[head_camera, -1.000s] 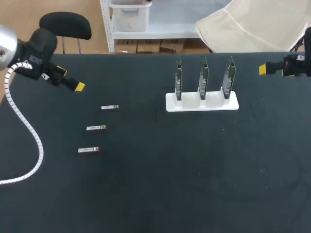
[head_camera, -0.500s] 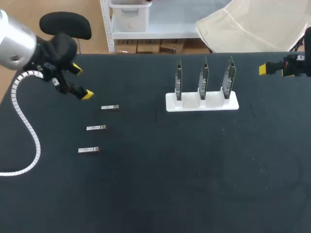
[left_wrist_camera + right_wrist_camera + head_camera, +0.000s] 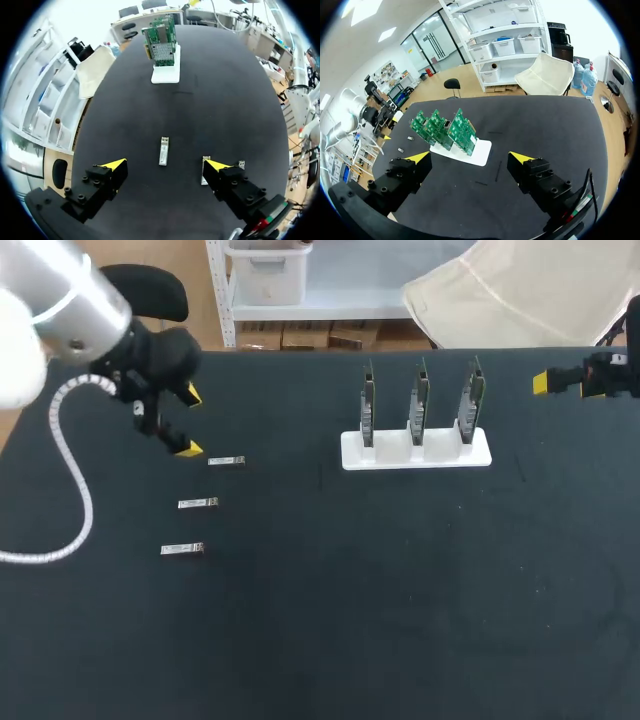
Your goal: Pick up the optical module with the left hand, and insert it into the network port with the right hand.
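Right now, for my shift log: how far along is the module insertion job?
Done: nothing yet; all three optical modules lie on the table. In hand: the left gripper hangs open, one module just ahead of its fingers, untouched. Left: grasp it, pass it to the right gripper, open near the table's edge, and insert it into a port on the card stand.

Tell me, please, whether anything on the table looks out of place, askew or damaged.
Nothing stands out. The three optical modules lie flat in a tidy line, and the three cards stand upright in the white holder.
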### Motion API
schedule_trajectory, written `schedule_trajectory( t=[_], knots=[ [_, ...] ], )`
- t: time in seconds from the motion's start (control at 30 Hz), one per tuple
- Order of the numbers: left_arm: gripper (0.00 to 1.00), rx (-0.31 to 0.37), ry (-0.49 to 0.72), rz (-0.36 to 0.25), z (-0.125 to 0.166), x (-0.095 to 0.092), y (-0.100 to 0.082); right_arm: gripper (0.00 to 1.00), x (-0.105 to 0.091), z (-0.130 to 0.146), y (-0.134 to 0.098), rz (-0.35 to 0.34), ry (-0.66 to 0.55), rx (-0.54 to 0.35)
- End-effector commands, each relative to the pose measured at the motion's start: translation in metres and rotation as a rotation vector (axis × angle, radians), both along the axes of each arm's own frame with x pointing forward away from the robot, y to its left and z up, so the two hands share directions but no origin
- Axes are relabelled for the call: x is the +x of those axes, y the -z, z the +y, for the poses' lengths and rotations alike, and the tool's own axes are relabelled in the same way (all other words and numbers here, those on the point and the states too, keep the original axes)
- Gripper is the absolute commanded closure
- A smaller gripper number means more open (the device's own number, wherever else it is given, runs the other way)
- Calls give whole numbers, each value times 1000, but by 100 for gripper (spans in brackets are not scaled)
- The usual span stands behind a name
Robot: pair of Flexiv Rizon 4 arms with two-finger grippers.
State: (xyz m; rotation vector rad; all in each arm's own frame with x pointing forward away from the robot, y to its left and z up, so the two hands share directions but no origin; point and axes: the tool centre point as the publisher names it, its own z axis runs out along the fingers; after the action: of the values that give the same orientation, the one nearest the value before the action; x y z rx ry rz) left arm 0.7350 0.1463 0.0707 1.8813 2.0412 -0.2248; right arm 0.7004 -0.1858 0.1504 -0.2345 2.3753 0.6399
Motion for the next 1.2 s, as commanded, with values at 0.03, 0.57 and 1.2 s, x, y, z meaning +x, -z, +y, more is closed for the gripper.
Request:
schedule_trajectory(
  t=[0.03, 0.57, 1.2],
  knots=[
    [0, 54, 27, 66, -7, 15, 9, 0, -1, 1, 0, 0, 4, -3],
    [0, 91, 18, 45, -12, -4, 42, 0, -1, 1, 0, 0, 4, -3],
    [0, 193, 20, 43, -13, 7, 62, 0, -1, 1, 0, 0, 4, -3]
  ],
)
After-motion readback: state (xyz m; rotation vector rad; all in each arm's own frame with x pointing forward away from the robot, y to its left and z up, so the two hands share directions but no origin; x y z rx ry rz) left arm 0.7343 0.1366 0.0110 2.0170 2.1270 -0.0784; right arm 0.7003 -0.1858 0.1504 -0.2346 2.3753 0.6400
